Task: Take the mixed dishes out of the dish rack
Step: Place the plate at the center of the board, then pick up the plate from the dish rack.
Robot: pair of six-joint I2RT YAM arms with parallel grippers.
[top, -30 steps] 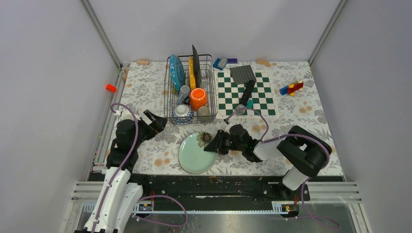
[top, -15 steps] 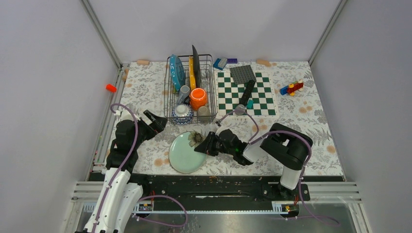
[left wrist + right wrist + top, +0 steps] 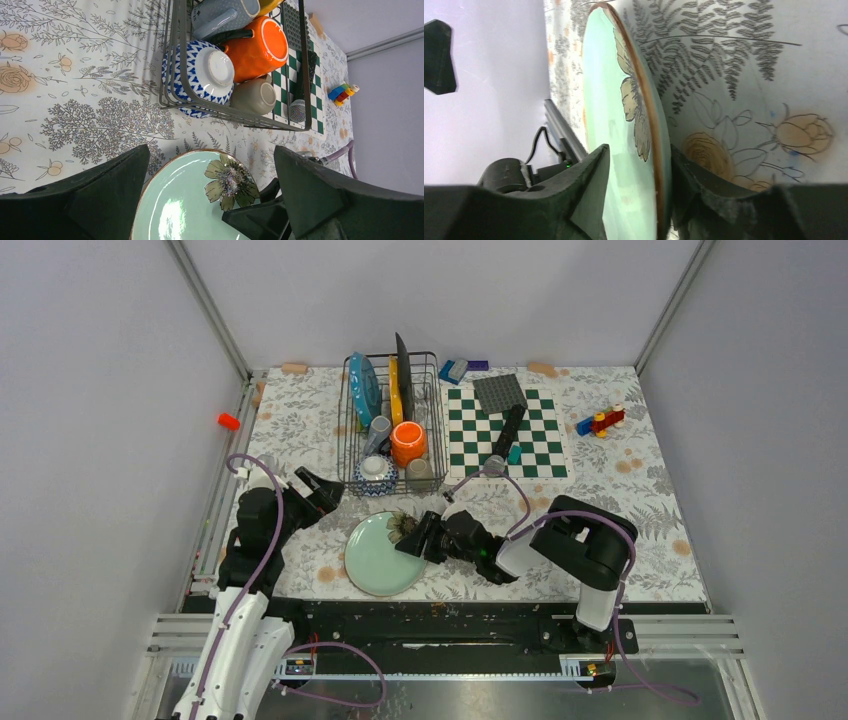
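The lime green plate (image 3: 383, 553) with a flower print lies low over the table in front of the dish rack (image 3: 343, 430). My right gripper (image 3: 418, 538) is opening around its right rim; in the right wrist view the fingers (image 3: 589, 180) straddle the plate (image 3: 624, 125) edge-on. My left gripper (image 3: 318, 492) is open and empty, just left of the plate (image 3: 195, 200). The rack holds a blue dotted plate (image 3: 364, 388), a yellow plate (image 3: 396, 400), a dark plate (image 3: 404, 365), an orange mug (image 3: 408, 443), grey cups (image 3: 380, 430) and a patterned bowl (image 3: 375, 473).
A green-and-white checkerboard mat (image 3: 540, 440) lies right of the rack with a grey studded plate (image 3: 499, 392) and a dark stick-shaped object (image 3: 510, 428) on it. Toy bricks (image 3: 600, 421) sit at the far right, blue ones (image 3: 455, 370) behind the mat. A red piece (image 3: 229, 421) lies by the left rail.
My right gripper has carried the green plate leftward, toward the left gripper. The left arm has not moved.
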